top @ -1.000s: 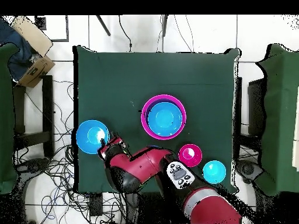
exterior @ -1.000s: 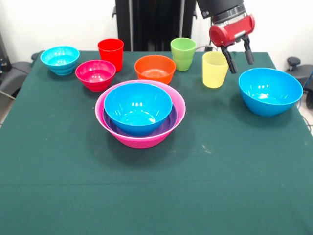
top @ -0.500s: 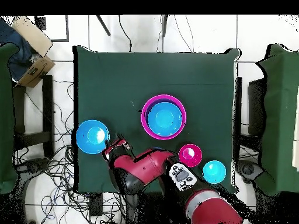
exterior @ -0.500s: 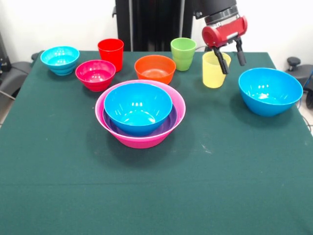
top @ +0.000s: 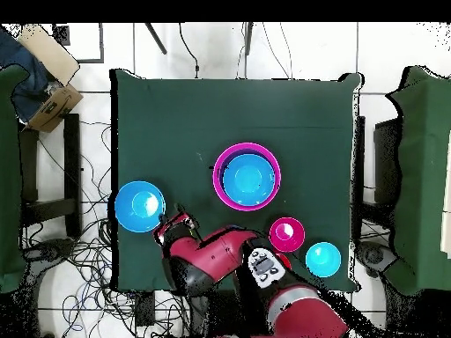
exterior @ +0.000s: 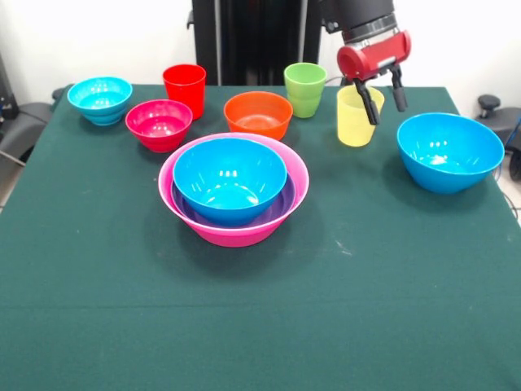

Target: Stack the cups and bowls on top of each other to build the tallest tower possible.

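Jaws (exterior: 381, 96) spread wide, holding nothing, hanging at the yellow cup (exterior: 358, 116): one finger crosses the cup's rim, the other stands off its side toward the loose blue bowl (exterior: 449, 151). Cup upright, long axis vertical. Green cup (exterior: 305, 90) near beyond. Tower (exterior: 234, 188) well apart mid-counter (exterior: 260, 309), with open room between.

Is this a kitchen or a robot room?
Probably a robot lab, not a kitchen. A red robot arm works at a table under green cloth, loose cables sprawl over the tiled floor, and cardboard boxes sit nearby.
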Controlling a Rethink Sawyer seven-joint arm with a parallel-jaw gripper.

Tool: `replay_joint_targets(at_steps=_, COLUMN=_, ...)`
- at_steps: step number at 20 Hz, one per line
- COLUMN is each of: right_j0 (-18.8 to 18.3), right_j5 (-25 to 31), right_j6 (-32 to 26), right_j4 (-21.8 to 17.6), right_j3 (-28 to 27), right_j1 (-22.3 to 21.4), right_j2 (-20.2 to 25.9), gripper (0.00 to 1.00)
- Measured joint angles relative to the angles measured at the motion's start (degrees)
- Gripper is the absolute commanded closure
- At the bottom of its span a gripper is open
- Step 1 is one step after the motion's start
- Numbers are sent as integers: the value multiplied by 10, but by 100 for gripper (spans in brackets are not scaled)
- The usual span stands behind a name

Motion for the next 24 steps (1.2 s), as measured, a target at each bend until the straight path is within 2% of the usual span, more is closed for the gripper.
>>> replay_joint_targets(at_steps=3, right_j0=25, right_j5=0, right_j6=0, right_j4=0, right_j3=-5, right_j1=11, right_j2=-19, gripper=0)
replay_joint_targets(at_steps=9, right_j0=44, right_j5=0, right_j6=0, right_j4=-1, right_j3=-10, right_j1=27, right_j2=-36, gripper=0)
replay_joint_targets(at_steps=16, right_j0=46, right_j5=7, right_j6=0, right_j4=-1, right_j3=-19, right_j1=35, right_j2=-41, gripper=0)
replay_joint_targets(at_steps=24, right_j0=44, right_j5=51, right_j6=0, right_j4=-1, right_j3=-27, right_j1=41, right_j2=-41, gripper=0)
